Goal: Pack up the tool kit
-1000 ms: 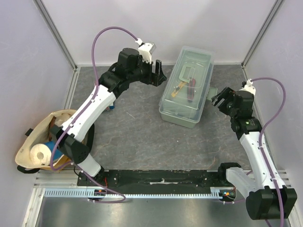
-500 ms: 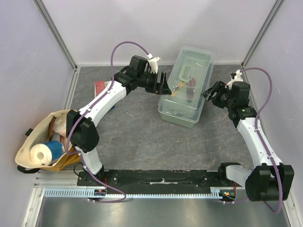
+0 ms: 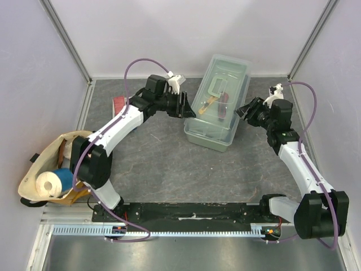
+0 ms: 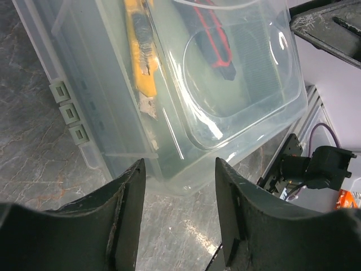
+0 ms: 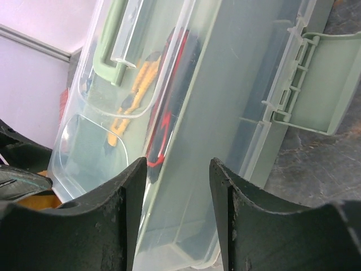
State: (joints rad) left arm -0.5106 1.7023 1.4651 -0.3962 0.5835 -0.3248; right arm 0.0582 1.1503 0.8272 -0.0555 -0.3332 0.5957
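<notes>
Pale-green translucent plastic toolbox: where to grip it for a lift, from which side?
The green loop handle on the clear lid of the toolbox, from above, closing across its thin bar: it stands proud along the lid's centre. Caveat: the green side latch flap looks unfastened, so the lid may lift alone.

The pale-green translucent plastic toolbox [image 3: 217,104] blocks the far middle of the grey marbled desk [image 3: 163,164], the spread left pincer [image 3: 186,107] beside one long side and the spread right pincer [image 3: 243,112] beside the other, bare desk before it, a tan cloth bag [image 3: 45,175] filling the near-left corner
</notes>
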